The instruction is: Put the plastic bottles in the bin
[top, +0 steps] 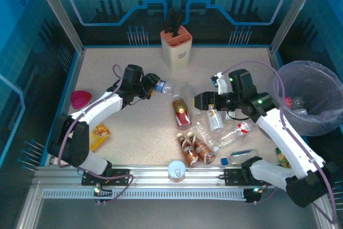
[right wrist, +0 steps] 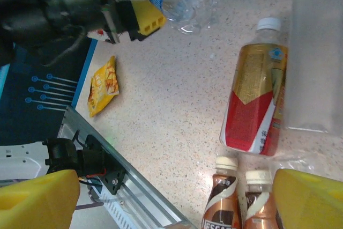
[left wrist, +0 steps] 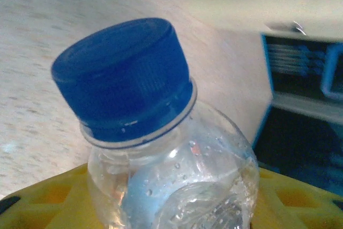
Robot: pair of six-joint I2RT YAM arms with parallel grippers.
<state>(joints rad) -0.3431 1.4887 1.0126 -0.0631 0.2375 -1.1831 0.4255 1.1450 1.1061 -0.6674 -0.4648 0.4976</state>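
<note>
The left tool is pinching a clear blue-capped bottle at its shoulder, its yellow fingers pressing in from either side while the cap is pointing away from the wrist; whether that bottle is touching the speckled surface I cannot tell; it is sitting left of centre, towards the far side, well apart from the bin. The right tool is hanging over the middle of the surface with its fingers spread wide and nothing between them; just beneath it a red-gold bottle is lying on its side, and two brown bottles are lying side by side nearer the arm bases; several clear bottles are lying scattered near the right arm. The bin is standing at the far right edge, already holding a few bottles in its pale bag. A beige knife block is standing at the far edge; a silver can is sitting at the near edge; a yellow snack packet is lying beside the left arm.
</note>
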